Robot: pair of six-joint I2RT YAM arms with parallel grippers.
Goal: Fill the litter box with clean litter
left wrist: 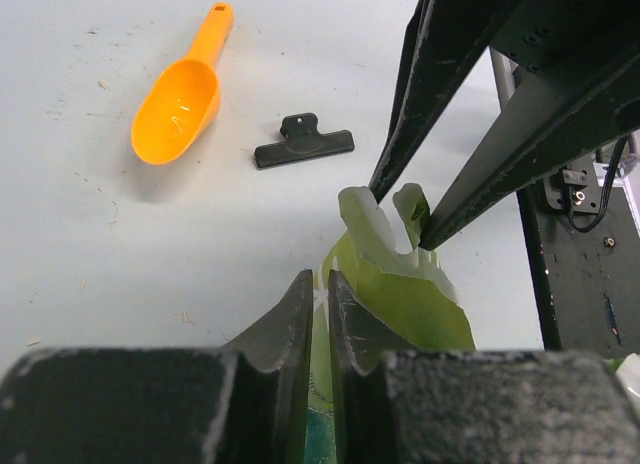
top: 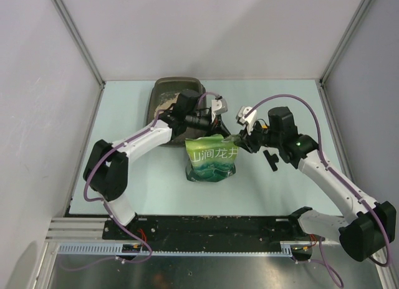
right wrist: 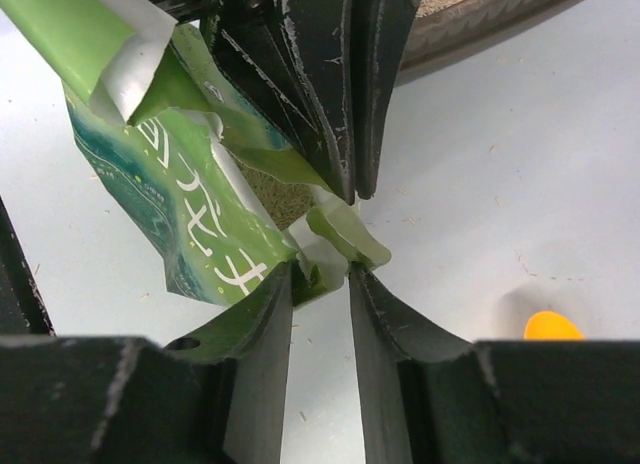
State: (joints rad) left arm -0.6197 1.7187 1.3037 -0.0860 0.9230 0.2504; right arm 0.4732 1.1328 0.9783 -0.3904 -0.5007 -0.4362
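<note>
The litter box is a dark tray at the back centre with some pale clean litter in it. Its rim also shows in the right wrist view. A green printed pouch stands in front of it, its top torn open. Granules show inside its mouth. My left gripper is shut on the pouch's top edge. My right gripper has its jaws apart, with the pouch's torn lip between the tips.
A black bag clip lies on the table right of the pouch. An orange scoop lies beyond it and peeks into the right wrist view; my right arm hides it from above. White walls enclose the table.
</note>
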